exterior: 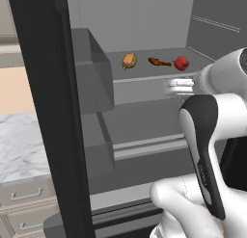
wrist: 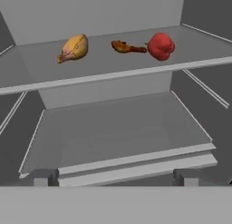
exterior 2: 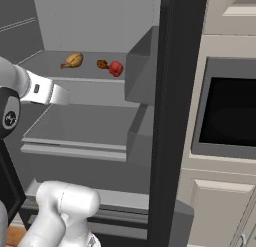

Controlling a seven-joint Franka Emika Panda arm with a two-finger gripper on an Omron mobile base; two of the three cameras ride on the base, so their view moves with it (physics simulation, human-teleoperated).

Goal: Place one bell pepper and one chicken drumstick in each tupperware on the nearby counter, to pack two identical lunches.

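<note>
I am looking into an open grey fridge (exterior: 144, 20) with my arm reaching toward it. On the upper shelf (wrist: 113, 75) I count three food items in a row: one bell pepper (wrist: 161, 46), red and glossy, and two chicken drumstick pieces. The golden-orange drumstick (wrist: 74, 48) lies well to the left of the others in the hand view. The dark brown drumstick (wrist: 127, 47) lies in the middle, its thin end right beside the pepper; I cannot tell whether they touch. The same three show in the left base view, orange piece (exterior: 129, 60), brown piece (exterior: 159, 62) and pepper (exterior: 181, 63), and in the right base view, orange piece (exterior 2: 73, 60), brown piece (exterior 2: 103, 64) and pepper (exterior 2: 116, 68).

Below that shelf I count one lower shelf (wrist: 118, 132), bare grey. My tool (wrist: 116, 177) hangs in front of the fridge, level with the upper shelf's front edge, in front of the food. Its two fingertips (wrist: 45, 177) stand spread as wide as they go, with nothing between them. In the left base view a strip of white marble bench (exterior: 21, 145) shows left of the dark fridge door (exterior: 53, 112), above two beige drawer fronts (exterior: 24, 191).
</note>
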